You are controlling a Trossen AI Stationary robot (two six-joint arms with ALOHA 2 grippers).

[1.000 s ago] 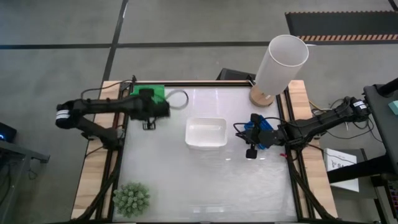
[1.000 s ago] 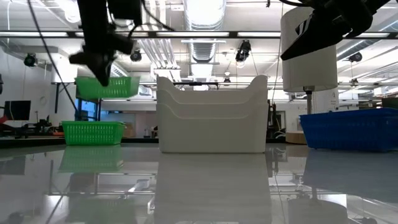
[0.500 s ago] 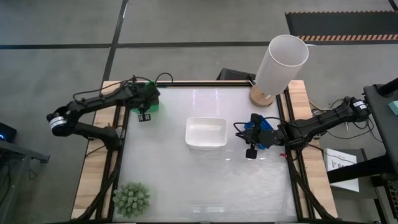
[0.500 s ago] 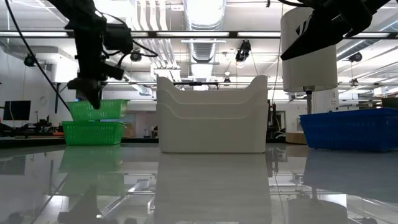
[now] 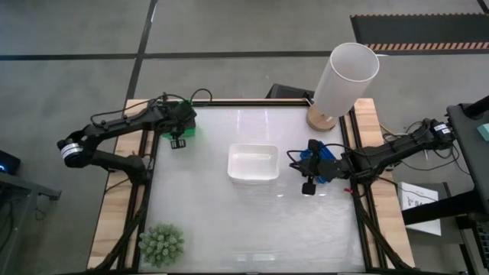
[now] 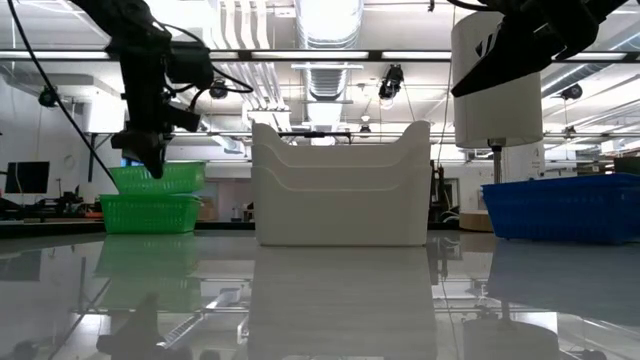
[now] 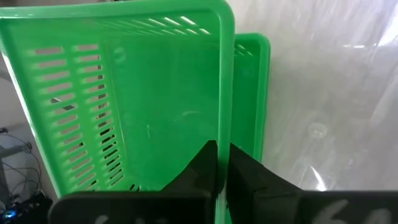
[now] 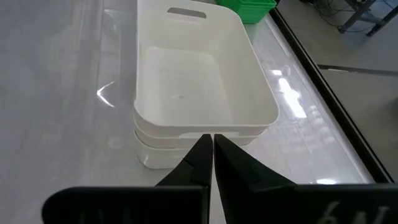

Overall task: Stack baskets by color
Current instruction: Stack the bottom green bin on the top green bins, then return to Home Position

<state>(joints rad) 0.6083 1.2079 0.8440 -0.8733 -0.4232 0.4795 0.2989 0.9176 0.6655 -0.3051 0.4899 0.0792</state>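
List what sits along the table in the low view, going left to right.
Green baskets, with the left tool gripping the upper one → white baskets → white cylinder → blue basket.

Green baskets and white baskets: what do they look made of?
Green baskets: likely thin moulded plastic, glossy; the slotted walls let light through. White baskets: probably smooth, opaque moulded plastic with a soft sheen, rounded rims and a cut-out handle slot. Neither material is certain from looks alone.

Bright overhead ceiling lights (image 6: 322,18) glare off the glossy table (image 5: 252,221), which mirrors them in the low view's lower half.
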